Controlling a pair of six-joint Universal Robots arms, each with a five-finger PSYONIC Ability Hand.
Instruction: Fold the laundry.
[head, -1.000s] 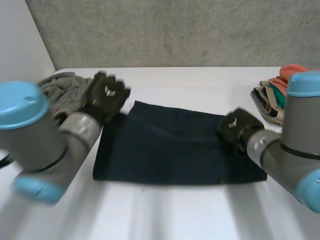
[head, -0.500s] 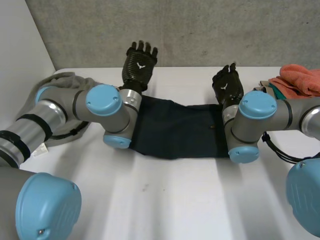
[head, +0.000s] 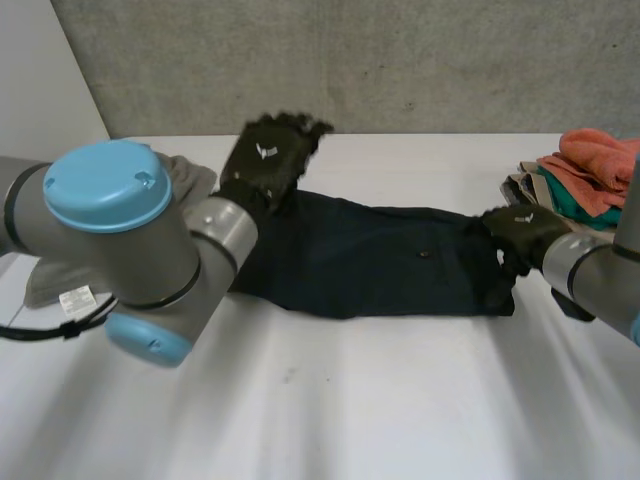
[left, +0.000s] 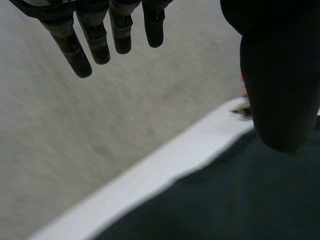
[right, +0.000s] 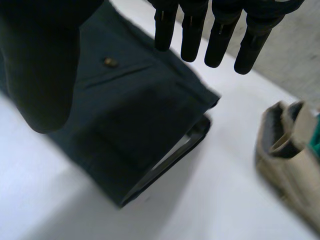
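Dark garment lies flat on the white bench. Left hand above its far-left corner and right hand at its right end are spread, fingers straight, gripping nothing, probably poised for the next fold. Stacked clothes sit to its right.

Right hand lowered
My right hand dropped to the dark trousers' right end; left hand moved toward their far corner.

A white table stands against a rough grey concrete wall.
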